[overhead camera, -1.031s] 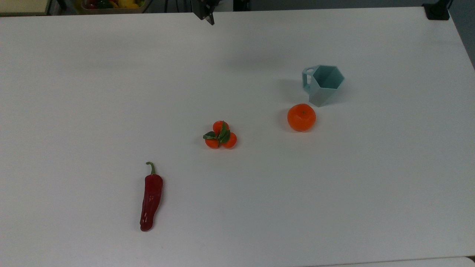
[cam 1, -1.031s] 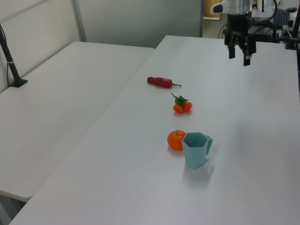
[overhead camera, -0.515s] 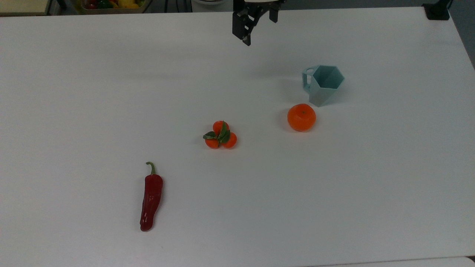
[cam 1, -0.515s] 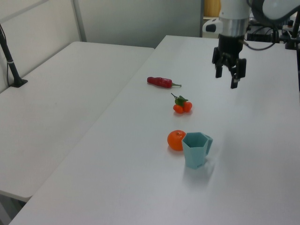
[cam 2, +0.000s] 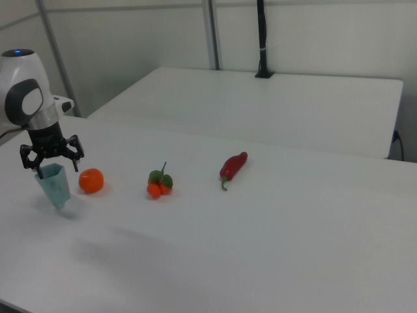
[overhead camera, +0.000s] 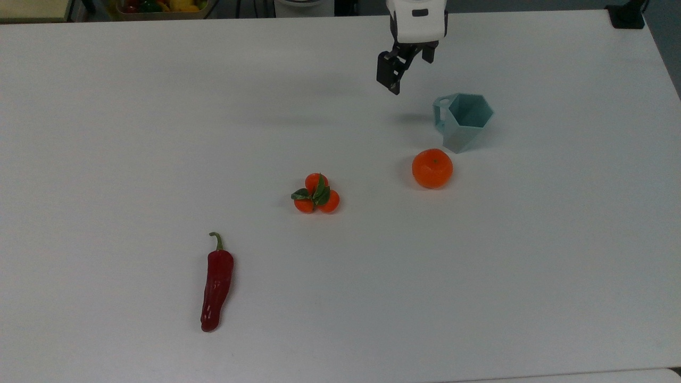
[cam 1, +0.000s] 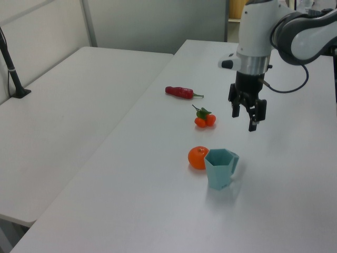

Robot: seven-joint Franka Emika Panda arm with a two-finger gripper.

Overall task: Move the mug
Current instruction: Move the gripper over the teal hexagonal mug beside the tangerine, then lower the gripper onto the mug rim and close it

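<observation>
Broadly, a white counter [overhead camera: 106,133] carried everything, and a second white table [cam 1: 63,105] stood beside it on the left view's left. Over the counter hung the white Panda arm [cam 1: 263,31], pointing straight down, its black hand [cam 1: 248,114] above the surface with its two fingers spread apart and nothing between them. In the top view the hand [overhead camera: 403,66] sat just to the upper left of the mug, not touching it; in the right view the hand [cam 2: 51,156] appeared above and in front of the mug's rim. The mug [overhead camera: 464,122], pale teal-blue with a hexagonal rim and faceted sides narrowing to its base, stood upright on the counter toward the top view's right, its angular handle turned to the top view's left, toward the hand. In the left view the mug [cam 1: 220,167] stood nearest the camera with its handle on the left view's right. An orange [overhead camera: 432,168] lay just beside the mug, below it in the top view, close but apart from it. A dark red chilli pepper [overhead camera: 216,284] with a green stem lay well apart at the top view's lower left. Between pepper and orange sat a cluster of three small orange fruits with green leaves [overhead camera: 316,194].
</observation>
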